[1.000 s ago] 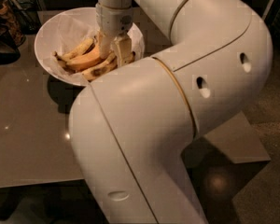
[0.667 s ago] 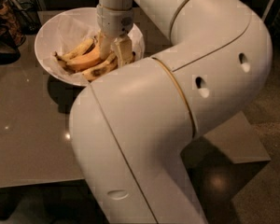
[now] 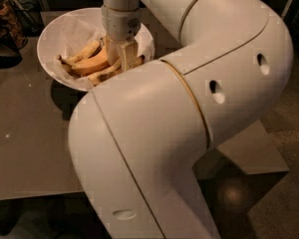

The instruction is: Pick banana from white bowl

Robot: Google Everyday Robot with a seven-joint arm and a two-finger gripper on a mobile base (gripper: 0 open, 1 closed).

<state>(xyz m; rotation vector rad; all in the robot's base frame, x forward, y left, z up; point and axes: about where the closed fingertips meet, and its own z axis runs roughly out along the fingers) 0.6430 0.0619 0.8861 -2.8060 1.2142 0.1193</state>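
Note:
The white bowl [image 3: 55,39] stands on the table at the upper left, lined with crinkled white paper. Several yellow bananas [image 3: 89,63] lie in it, some with brown marks. My gripper [image 3: 120,56] reaches straight down into the bowl's right half and sits among the bananas, touching them. The big white arm hides the front right edge of the bowl and part of the bananas.
The bowl rests on a grey-brown table [image 3: 25,148] whose front edge runs along the lower left. Dark objects [image 3: 5,29] stand at the far left by the bowl. My arm's white links [image 3: 189,108] fill the middle and right of the view.

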